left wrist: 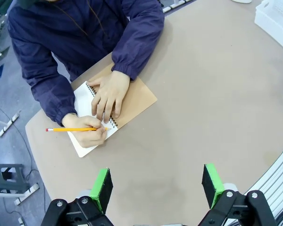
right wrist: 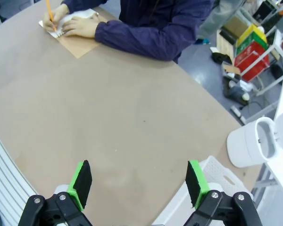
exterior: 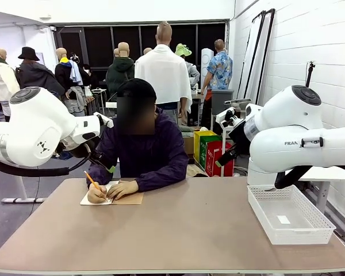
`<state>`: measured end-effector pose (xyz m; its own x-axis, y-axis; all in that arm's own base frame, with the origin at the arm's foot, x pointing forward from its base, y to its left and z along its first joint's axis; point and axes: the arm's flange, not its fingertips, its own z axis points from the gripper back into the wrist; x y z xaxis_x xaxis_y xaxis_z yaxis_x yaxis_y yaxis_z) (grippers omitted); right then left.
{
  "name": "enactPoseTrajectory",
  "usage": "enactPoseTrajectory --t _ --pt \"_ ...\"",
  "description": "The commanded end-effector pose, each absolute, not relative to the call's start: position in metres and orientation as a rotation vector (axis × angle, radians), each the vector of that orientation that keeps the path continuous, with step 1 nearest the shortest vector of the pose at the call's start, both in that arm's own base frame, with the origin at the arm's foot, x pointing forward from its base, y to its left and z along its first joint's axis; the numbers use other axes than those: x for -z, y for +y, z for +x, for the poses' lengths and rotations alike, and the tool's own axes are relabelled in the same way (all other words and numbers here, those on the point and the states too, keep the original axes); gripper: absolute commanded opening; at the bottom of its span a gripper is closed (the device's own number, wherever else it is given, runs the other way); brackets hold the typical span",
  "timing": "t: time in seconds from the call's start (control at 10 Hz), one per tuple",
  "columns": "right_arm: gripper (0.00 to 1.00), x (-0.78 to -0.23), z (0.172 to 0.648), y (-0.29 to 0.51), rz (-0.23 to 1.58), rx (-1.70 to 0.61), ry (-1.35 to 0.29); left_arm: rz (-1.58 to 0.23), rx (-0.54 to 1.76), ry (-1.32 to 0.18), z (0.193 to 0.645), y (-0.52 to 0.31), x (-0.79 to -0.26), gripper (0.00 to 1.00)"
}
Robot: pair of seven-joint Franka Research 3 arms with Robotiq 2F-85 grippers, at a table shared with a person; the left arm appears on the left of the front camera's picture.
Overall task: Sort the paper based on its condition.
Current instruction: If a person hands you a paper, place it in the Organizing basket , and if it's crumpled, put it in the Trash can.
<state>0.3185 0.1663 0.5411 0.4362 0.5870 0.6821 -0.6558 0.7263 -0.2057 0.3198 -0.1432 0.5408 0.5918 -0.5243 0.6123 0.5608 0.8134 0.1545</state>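
Left fingers (left wrist: pixel 103 188) hang wide apart and empty above the tan counter (left wrist: pixel 203 94). Right fingers (right wrist: pixel 81 182) gape equally, empty, beside the white basket (right wrist: pixel 226 176). At the far-left side lies an open notebook (exterior: pixel 129 199), long axis side to side. Its paper (exterior: pixel 91 200), a bound white page, has its spiral edge toward the robot's right, under the person's hand (left wrist: pixel 111 92) and pencil (left wrist: pixel 70 129).

paper: one white sheet (left wrist: pixel 81 102); smooth; lies flat; partly covered
edge: spiral-bound side touching brown cover (left wrist: pixel 137 96)
place: far side of bench (exterior: pixel 190 230), left of middle
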Motion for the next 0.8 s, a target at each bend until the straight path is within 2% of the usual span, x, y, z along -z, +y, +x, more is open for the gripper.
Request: enactPoseTrajectory --t 0.0,0.1,0.2,0.7 --pt "1.00 -0.534 0.319 0.162 0.117 -0.802 -0.810 -0.061 0.627 -0.701 0.316 -0.144 -0.542 1.00" --pt "1.00 -0.530 0.322 0.162 0.099 -0.775 -0.805 -0.044 0.560 -0.712 0.321 -0.144 -0.539 1.00" --pt "1.00 -0.541 0.319 0.165 0.098 -0.776 -0.809 -0.057 0.633 -0.701 0.318 -0.144 -0.543 1.00" --pt "1.00 -0.541 0.319 0.165 0.098 -0.776 -0.809 -0.057 0.633 -0.701 0.318 -0.144 -0.543 1.00"
